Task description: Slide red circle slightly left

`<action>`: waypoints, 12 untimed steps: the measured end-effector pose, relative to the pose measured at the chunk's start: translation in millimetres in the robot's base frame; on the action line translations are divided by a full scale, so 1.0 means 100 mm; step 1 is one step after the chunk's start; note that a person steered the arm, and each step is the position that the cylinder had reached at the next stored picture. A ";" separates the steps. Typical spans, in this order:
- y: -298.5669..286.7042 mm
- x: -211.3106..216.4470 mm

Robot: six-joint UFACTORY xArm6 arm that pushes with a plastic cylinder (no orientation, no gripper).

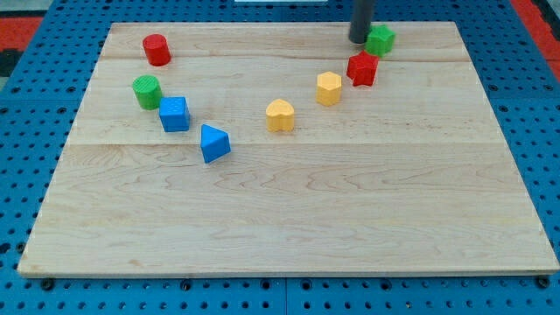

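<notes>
Pale wood covers the counter, and the red circle sits near its top-left corner in the camera view, with a green cylinder just below it and a blue cube and a blue wedge-like block trailing down to the right. The rod comes down from the view's top edge, nearly upright, and my tip rests just beside a green block at the top right, well apart from the red circle. There is no end effector that opens or closes here, only that bare rod, holding nothing. A red block, a yellow hexagon and a yellow heart lie below the tip. The risk, I think, is in crossing over: striking the circle off-centre might send it toward the counter's top edge or into the green cylinder.
</notes>
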State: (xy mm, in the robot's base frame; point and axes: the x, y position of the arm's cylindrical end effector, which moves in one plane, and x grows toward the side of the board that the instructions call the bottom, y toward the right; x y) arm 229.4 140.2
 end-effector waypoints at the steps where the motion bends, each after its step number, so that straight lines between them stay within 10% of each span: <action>1: 0.15 0.00; 8: -0.36 -0.36; 10: -2.70 0.13; 12: -3.07 0.45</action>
State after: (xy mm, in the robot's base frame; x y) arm 273.9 -167.2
